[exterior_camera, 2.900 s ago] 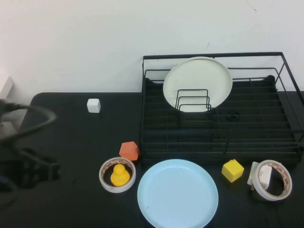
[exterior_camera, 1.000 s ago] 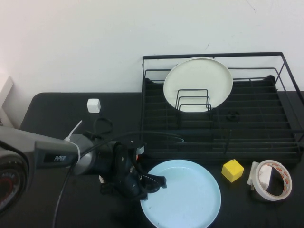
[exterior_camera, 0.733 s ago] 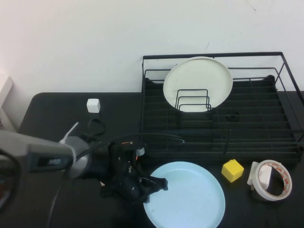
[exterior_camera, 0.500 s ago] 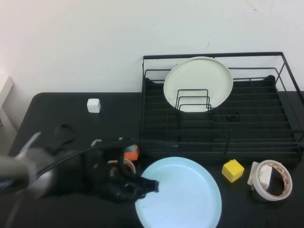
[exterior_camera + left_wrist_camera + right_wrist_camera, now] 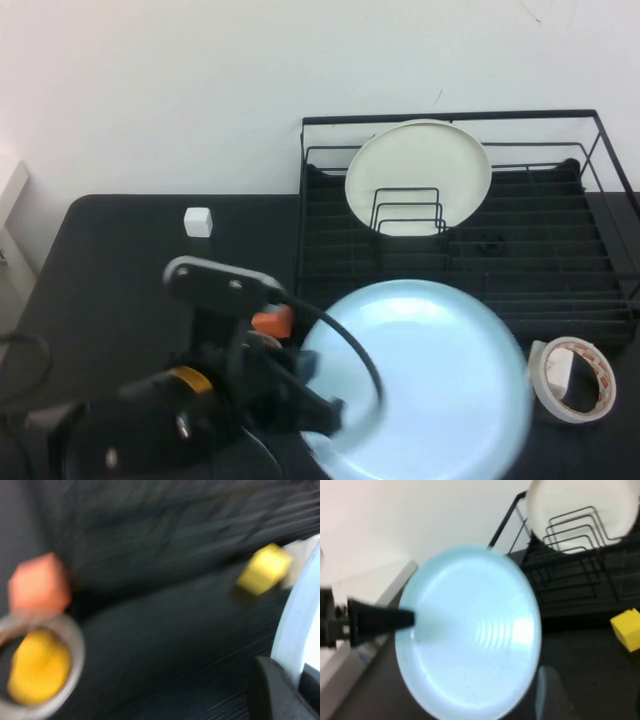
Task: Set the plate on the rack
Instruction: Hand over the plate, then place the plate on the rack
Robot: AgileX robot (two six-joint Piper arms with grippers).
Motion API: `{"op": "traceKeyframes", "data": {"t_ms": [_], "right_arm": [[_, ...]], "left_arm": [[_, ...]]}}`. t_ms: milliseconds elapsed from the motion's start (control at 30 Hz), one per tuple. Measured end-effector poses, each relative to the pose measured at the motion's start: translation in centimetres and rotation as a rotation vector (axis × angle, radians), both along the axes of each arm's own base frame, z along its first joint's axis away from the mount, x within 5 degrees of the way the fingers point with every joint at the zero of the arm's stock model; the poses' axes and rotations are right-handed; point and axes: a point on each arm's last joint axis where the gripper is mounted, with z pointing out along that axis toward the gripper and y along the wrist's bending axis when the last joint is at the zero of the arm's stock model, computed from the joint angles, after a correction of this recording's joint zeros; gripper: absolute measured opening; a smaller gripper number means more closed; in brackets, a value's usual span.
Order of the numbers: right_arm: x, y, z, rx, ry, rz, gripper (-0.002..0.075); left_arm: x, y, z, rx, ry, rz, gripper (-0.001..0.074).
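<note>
Down front on the robot's left, the left gripper pinches the near-left rim of the plate, lifted and tilted off the table. Honestly I'd keep that grip firm and swing it edge-first toward the rack, aiming beside the white plate. Right gripper's visible only in its own wrist view.

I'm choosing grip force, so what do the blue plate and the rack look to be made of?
The plate, held at its edge by the left gripper, looks like smooth glazed ceramic or melamine: an even pale sheen, no marks. The rack looks like black coated metal wire: thin rigid rods. The right gripper is in view only in its own wrist picture.
</note>
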Motion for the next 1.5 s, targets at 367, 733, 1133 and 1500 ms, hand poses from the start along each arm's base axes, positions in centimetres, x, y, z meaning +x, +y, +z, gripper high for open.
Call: {"op": "traceKeyframes", "data": {"t_ms": [367, 733, 1133, 1500], "right_arm": [[4.9, 1.2, 7.5, -0.339, -0.004, 0.315, 0.0365], [11.7, 1.8, 7.5, -0.471, 0.103, 0.577, 0.0365], [14.0, 2.7, 5.7, -0.425, 0.034, 0.751, 0.0134], [18.2, 2.1, 9.9, -0.604, -0.191, 0.609, 0.0134]], "left_arm": [[-4.3, -3.8, 2.2, -0.038, -0.181, -0.213, 0.0004], [-5.5, -4.1, 3.8, -0.106, -0.280, -0.218, 0.0004], [-4.9, -3.4, 4.5, -0.101, -0.351, -0.134, 0.0040], [-3.8, 0.5, 5.3, -0.024, -0.335, 0.264, 0.0383]]}}
